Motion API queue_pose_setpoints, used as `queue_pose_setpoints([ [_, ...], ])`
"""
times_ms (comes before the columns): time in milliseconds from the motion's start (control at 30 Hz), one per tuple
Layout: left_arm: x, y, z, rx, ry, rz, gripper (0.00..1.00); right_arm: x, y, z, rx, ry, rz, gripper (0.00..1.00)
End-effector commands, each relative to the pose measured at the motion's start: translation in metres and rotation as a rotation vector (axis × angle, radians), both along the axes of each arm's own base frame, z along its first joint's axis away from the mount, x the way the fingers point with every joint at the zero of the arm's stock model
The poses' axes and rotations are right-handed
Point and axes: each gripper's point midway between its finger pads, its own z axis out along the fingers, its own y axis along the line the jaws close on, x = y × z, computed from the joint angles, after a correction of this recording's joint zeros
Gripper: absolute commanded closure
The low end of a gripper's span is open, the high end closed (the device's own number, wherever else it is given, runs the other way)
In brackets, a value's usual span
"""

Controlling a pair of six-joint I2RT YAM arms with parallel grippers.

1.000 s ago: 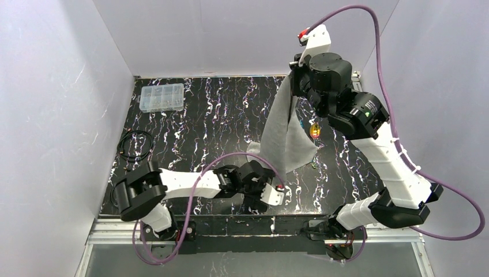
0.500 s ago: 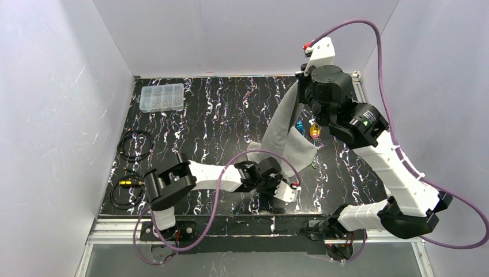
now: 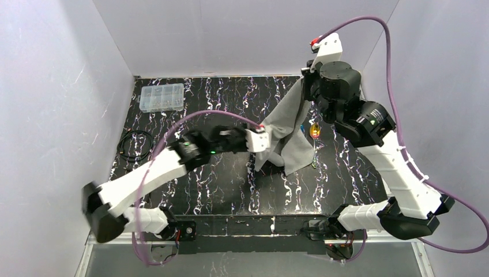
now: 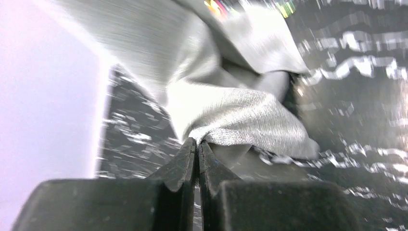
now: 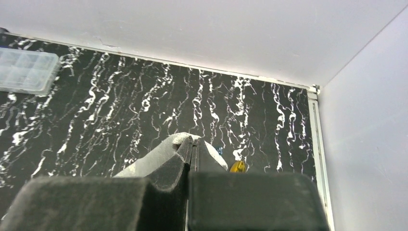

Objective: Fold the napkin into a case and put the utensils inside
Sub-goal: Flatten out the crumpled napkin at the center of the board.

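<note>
We see the soft light-grey cloth napkin hanging over the black marbled surface, its top corner clenched in the right jaws. The left jaws pinch a lower fold.

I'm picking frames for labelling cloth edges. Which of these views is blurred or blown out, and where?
Left wrist: the napkin and the table are streaked with blur, the wall at left blown out; weave shows only beside the left gripper. Right wrist: the table crisp, the right gripper dark and soft. Top external: evenly lit, the left arm slightly smeared.
</note>
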Motion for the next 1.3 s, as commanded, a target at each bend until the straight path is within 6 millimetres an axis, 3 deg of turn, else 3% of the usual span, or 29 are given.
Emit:
queue_pose_setpoints([
  [0,-0.03,0.033,0.118,-0.216,-0.086,-0.012,1.0,-0.028,-0.012,0.05,0.111,-0.081,0.076,0.99],
  [133,-0.059,0.07,0.168,-0.306,-0.088,0.026,1.0,-0.066,-0.027,0.064,0.175,-0.067,0.161,0.99],
  [300,-0.081,0.117,0.208,-0.371,-0.096,0.117,1.0,-0.113,-0.05,0.073,0.25,-0.035,0.236,0.99],
  [400,-0.098,0.138,0.199,-0.359,-0.028,0.145,1.0,-0.126,-0.056,0.067,0.271,-0.003,0.25,0.99],
  [467,-0.103,0.148,0.182,-0.334,0.009,0.169,1.0,-0.121,-0.053,0.055,0.25,0.03,0.233,0.99],
  [600,-0.089,0.165,0.155,-0.311,0.011,0.31,1.0,-0.093,-0.036,0.028,0.188,0.079,0.183,0.99],
  [700,-0.074,0.174,0.121,-0.262,0.008,0.413,1.0,-0.062,-0.018,0.002,0.112,0.104,0.14,0.99],
  [900,-0.02,0.186,0.049,-0.189,0.033,0.621,1.0,0.013,0.029,-0.048,-0.008,0.104,0.095,0.99],
  [1033,0.043,0.214,0.015,-0.192,0.142,0.822,1.0,0.077,0.032,-0.084,-0.011,0.107,0.034,0.99],
  [1100,0.076,0.224,-0.011,-0.183,0.232,0.887,1.0,0.109,0.03,-0.105,-0.004,0.109,0.004,0.99],
  [1267,0.142,0.218,-0.044,-0.179,0.316,0.922,1.0,0.184,0.052,-0.162,-0.045,0.146,-0.005,0.99],
])
